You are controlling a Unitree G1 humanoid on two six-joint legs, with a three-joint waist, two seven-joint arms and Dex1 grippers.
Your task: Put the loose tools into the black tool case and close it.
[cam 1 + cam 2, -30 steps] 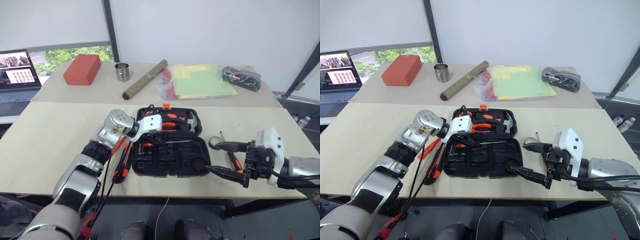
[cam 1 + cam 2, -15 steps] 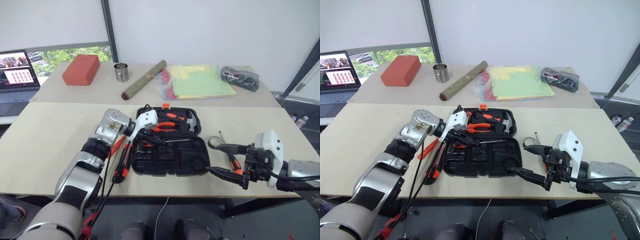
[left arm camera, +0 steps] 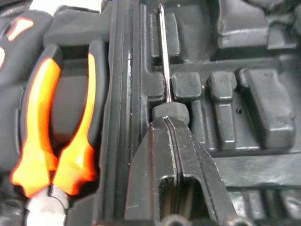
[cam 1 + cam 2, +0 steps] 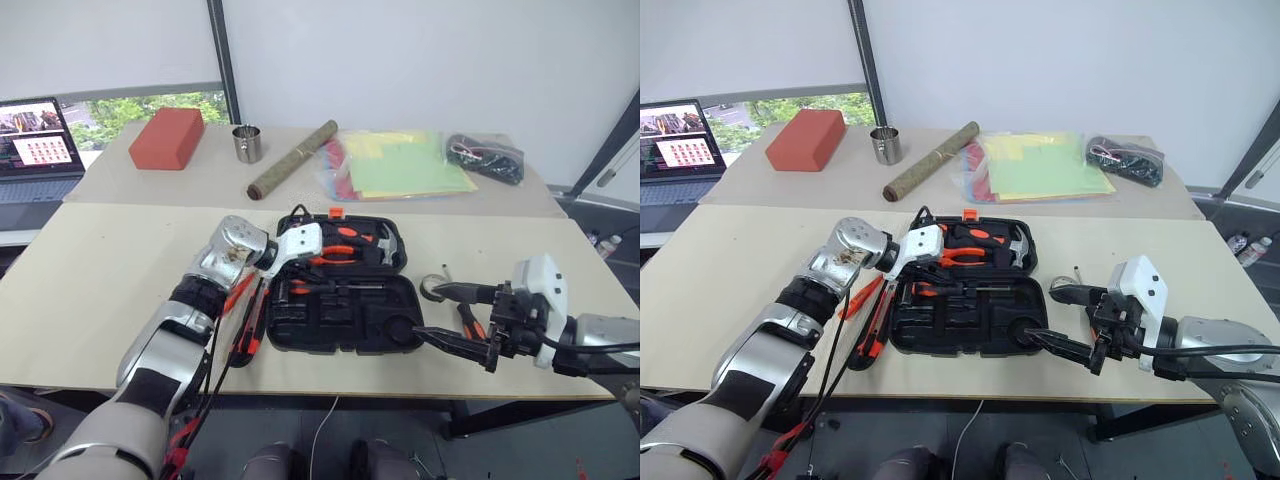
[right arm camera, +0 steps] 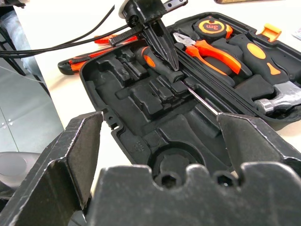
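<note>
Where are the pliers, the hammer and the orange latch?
pliers (image 3: 51, 141), left wrist view, orange handles
hammer (image 5: 277, 96), right wrist view, metal head
latch (image 4: 334, 213), left eye view, orange tab on the case's far edge

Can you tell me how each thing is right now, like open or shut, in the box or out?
black tool case: open, lying flat on the table.
screwdriver: lying in the case, left gripper shut on its handle.
right gripper: open, holding nothing.
pliers: seated in the case.
hammer: seated in the case.
utility knife: outside, on the table left of the case.
laptop: open, screen lit.
</note>
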